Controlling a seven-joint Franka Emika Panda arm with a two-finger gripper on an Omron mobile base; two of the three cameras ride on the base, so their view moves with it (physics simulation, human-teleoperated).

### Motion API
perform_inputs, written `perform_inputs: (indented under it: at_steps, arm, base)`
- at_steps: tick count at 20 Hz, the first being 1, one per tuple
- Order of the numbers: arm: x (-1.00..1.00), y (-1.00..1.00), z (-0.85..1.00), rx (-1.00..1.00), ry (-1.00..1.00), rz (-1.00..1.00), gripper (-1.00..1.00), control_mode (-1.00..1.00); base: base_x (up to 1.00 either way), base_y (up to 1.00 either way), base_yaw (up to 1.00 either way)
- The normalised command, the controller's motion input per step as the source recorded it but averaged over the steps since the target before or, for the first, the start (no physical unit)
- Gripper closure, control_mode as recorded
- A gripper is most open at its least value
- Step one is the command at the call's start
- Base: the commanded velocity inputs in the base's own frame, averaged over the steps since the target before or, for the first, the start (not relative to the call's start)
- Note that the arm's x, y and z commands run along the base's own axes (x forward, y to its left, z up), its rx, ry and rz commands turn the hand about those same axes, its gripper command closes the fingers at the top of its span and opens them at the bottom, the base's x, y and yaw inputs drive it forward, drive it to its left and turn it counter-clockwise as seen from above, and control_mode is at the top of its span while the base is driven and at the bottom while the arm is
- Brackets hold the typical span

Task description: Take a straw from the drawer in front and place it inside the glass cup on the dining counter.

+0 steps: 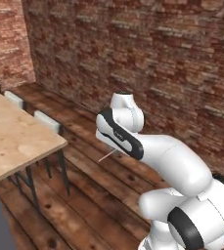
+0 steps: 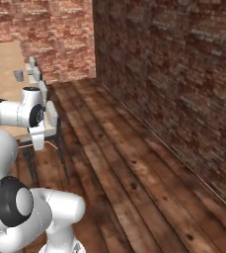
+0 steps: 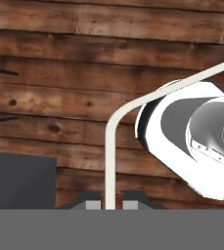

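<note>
One straw on show here, a single pale stick rising between the two fingertips of the one gripper. One glass cup standing far back on the one light-wood table. And along that table's edge, count them, three pale chair backs in the right base view.

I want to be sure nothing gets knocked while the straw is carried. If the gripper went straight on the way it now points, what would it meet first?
The gripper, shut on the straw, points down at the dark wooden floor. Going straight on, it would probably meet the floor first, though the robot's own arm sits close on one side and depth is unclear.
</note>
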Motion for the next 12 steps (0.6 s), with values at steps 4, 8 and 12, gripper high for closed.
perform_inputs:
  at_steps: [4, 8, 12]
  arm:
    - [0.00, 0.00, 0.00, 0.00, 0.00, 0.00, 1.00, 1.00]
    - [0.00, 0.00, 0.00, 0.00, 0.00, 0.00, 1.00, 1.00]
    - [0.00, 0.00, 0.00, 0.00, 0.00, 0.00, 1.00, 1.00]
  base:
    - [0.64, -0.81, 0.33]
    - [0.77, -0.70, 0.28]
    - [0.88, -0.57, 0.25]
